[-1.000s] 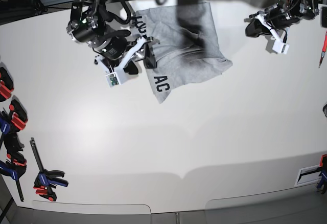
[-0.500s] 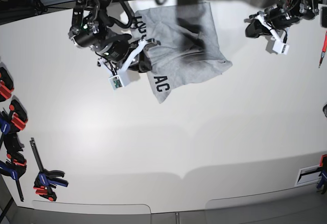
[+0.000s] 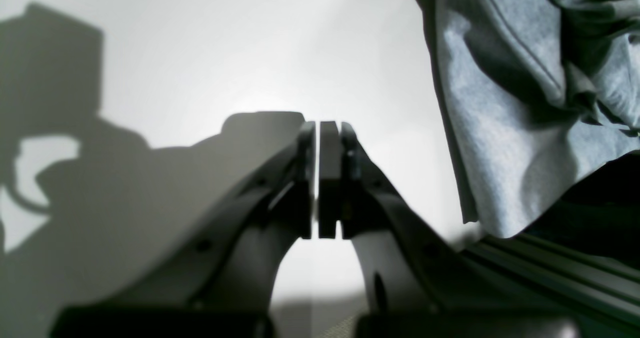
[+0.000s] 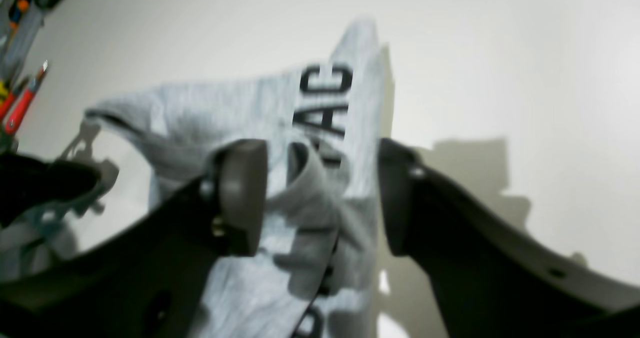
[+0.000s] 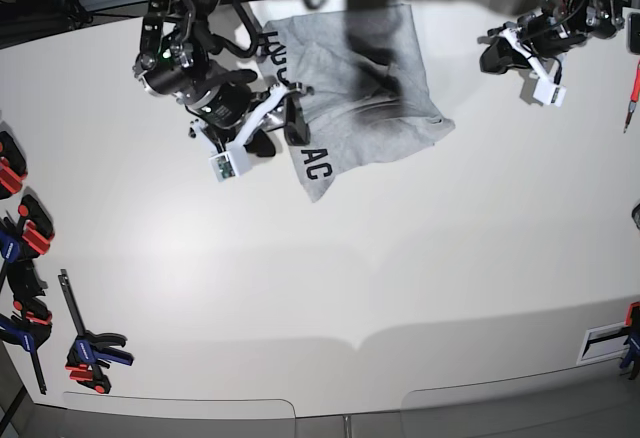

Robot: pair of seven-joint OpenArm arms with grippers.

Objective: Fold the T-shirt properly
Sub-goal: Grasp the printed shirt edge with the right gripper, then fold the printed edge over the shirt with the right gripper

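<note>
The light grey T-shirt [image 5: 355, 78] lies crumpled and partly folded at the far middle of the white table [image 5: 330, 278], with black letters "AC" on its near corner. My right gripper [image 5: 280, 130] stands open at the shirt's left edge. In the right wrist view a raised fold of the T-shirt [image 4: 240, 107] sits between the spread fingers [image 4: 242, 193] of that gripper [image 4: 320, 198], which do not press it. My left gripper [image 5: 494, 55] is shut and empty over bare table to the shirt's right. The left wrist view shows its pads [image 3: 327, 178] pressed together, with the T-shirt [image 3: 500, 127] lying to the right.
Red, blue and black clamps [image 5: 20, 248] line the table's left edge, with another clamp [image 5: 92, 350] near the front left corner. A red-handled tool [image 5: 634, 93] lies at the right edge. A dark rail [image 3: 550, 273] runs behind the table's far edge.
My right gripper closed at the shirt's left edge half a second ago and now stands open again in nearly the same spot. The left arm has not moved.
</note>
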